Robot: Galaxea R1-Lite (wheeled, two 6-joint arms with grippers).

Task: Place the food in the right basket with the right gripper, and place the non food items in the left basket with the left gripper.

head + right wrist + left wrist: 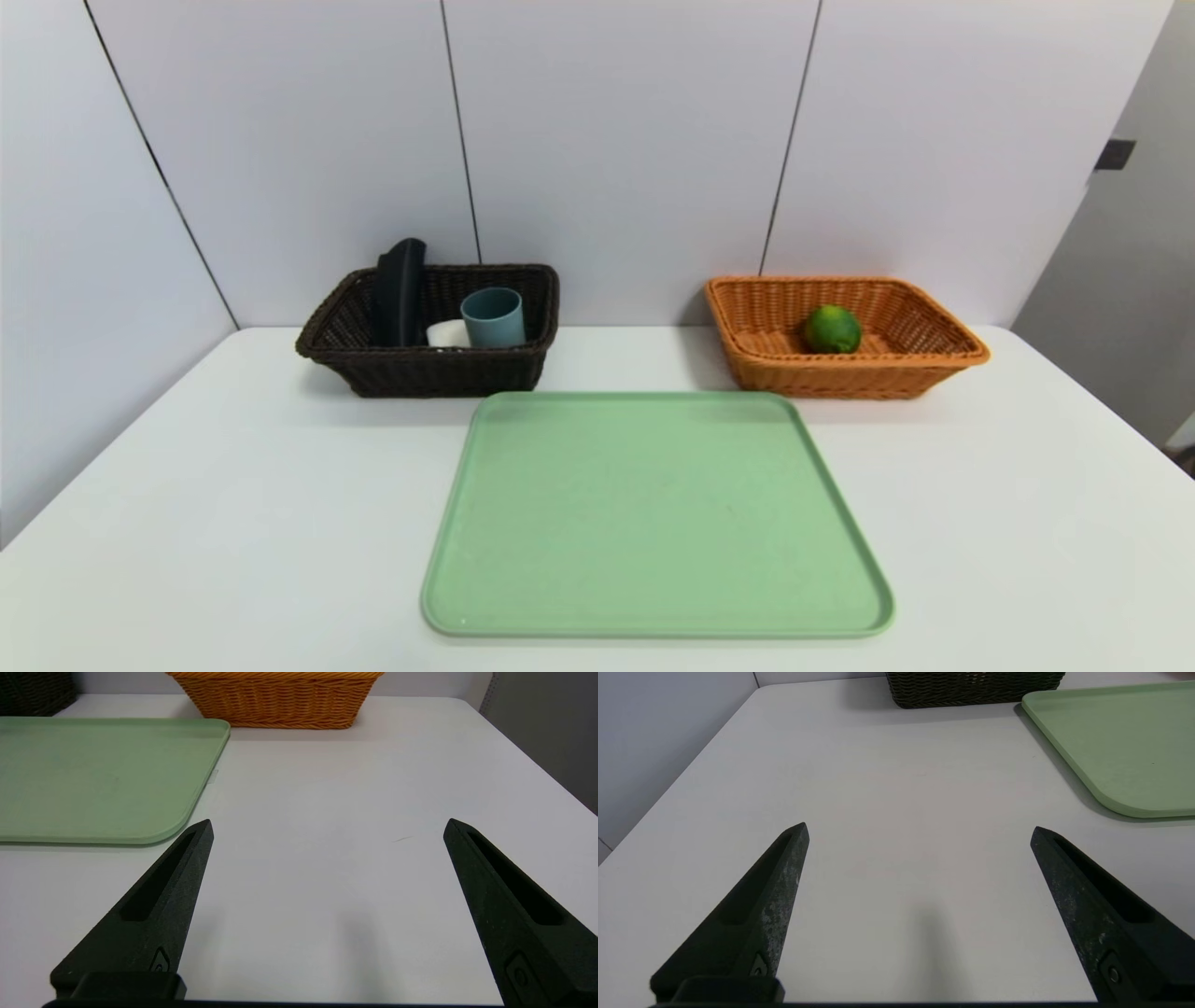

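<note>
Both tools, left tool (920, 828) and right tool (327, 823), spread wide, gripping nothing, above the table (901, 788).

Black pointed tool (920, 833) fingers (780, 891), scuffed.

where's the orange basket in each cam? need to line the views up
Head view: orange basket at the back right of the table, lime inside.
Left wrist view: not in it.
Right wrist view: orange basket at the far table edge, past the open right gripper.
Shared landmark: green tray, in all three.
</note>
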